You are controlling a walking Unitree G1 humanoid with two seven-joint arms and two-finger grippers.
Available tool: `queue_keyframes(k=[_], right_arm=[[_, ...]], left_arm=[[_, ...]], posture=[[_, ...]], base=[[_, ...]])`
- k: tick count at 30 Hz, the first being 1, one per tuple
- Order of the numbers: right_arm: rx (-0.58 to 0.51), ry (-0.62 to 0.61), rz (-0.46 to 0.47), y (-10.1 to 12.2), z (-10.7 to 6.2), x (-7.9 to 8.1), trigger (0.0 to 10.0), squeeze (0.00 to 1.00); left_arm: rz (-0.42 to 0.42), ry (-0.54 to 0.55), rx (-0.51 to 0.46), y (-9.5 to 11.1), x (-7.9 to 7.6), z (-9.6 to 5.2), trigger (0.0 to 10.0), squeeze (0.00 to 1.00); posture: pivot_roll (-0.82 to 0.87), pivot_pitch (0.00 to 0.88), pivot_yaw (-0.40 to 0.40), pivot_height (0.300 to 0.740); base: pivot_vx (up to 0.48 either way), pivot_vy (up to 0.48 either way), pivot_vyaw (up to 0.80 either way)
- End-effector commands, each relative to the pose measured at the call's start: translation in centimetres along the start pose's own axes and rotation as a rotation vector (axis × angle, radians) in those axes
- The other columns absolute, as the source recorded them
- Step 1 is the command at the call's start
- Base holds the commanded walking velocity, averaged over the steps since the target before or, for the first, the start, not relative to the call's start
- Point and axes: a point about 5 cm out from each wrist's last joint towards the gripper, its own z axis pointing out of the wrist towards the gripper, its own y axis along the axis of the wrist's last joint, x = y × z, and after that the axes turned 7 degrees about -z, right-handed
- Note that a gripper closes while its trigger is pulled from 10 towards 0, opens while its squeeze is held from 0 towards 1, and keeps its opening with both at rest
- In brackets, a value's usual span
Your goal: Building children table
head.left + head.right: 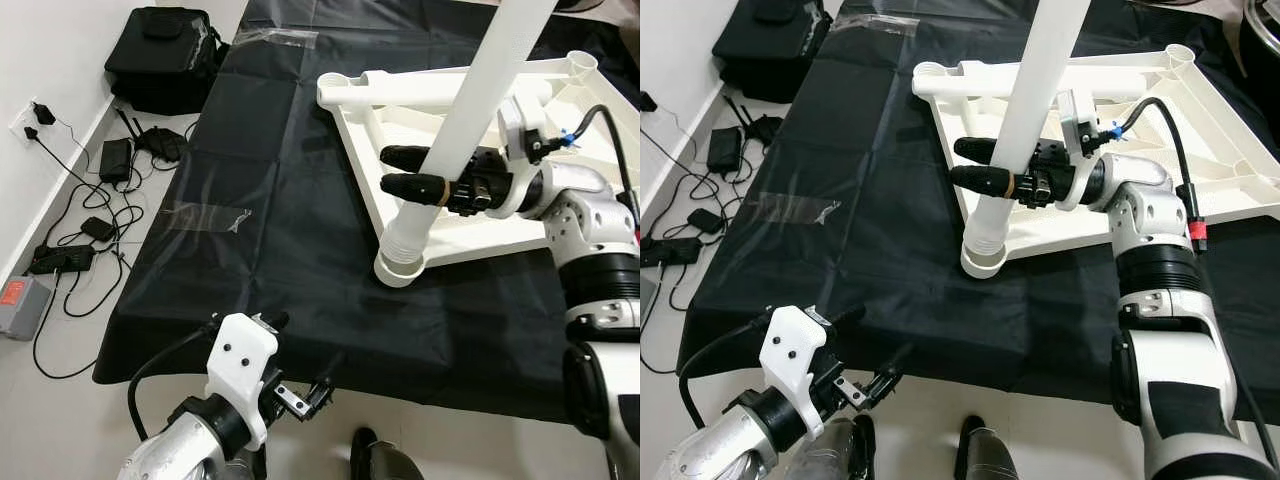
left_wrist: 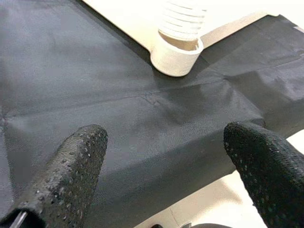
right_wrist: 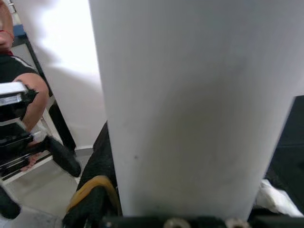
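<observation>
At tabletop's (image 1: 470,245) corner socket, right claw (image 1: 430,172) grips leg (image 1: 478,95).

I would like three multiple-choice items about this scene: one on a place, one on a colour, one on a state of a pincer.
1. Where is the lower end of the white table leg?
A. Just over a corner socket of the white tabletop frame
B. On the bare floor
C. On the black bag

2. What colour is the cloth under the frame?
A. White
B. Black
C. Red

3. How is the right pincer?
A. Open, away from the leg
B. Shut on the table leg
C. Holding a cable

Answers:
1 A: the ribbed end of the leg is held just over the round socket at the frame's near corner.
2 B: the sheet spread on the table is black.
3 B: its two black fingers lie on either side of the leg.
</observation>
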Motion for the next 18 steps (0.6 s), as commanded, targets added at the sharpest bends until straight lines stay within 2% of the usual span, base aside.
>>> queue_keyframes(k=[1,5,15,18], right_arm=[[0.009,0.025,0.023,-0.5,-0.5,0.8,10.0,0.00],[0.009,0.036,0.031,-0.8,-0.3,1.3,10.0,0.00],[0.009,0.026,0.037,-1.3,0.2,1.6,10.0,0.00],[0.051,-0.012,0.022,-2.2,0.9,1.5,10.0,0.00]], left_arm=[[-0.004,-0.009,0.024,-0.3,-0.1,-0.1,10.0,0.00],[-0.002,-0.010,0.022,-0.3,-0.1,0.0,10.0,0.00],[-0.001,-0.004,0.022,-0.3,0.0,-0.1,10.0,0.00],[0.001,0.003,0.018,-0.2,-0.1,-0.1,10.0,0.00]], posture=[[0.21,0.322,-0.074,0.740],[0.21,0.323,-0.072,0.740],[0.21,0.322,-0.074,0.740],[0.21,0.320,-0.083,0.740]], base=[[0.000,0.000,0.00],[0.000,0.000,0.00],[0.000,0.000,0.00],[0.000,0.000,0.00]])
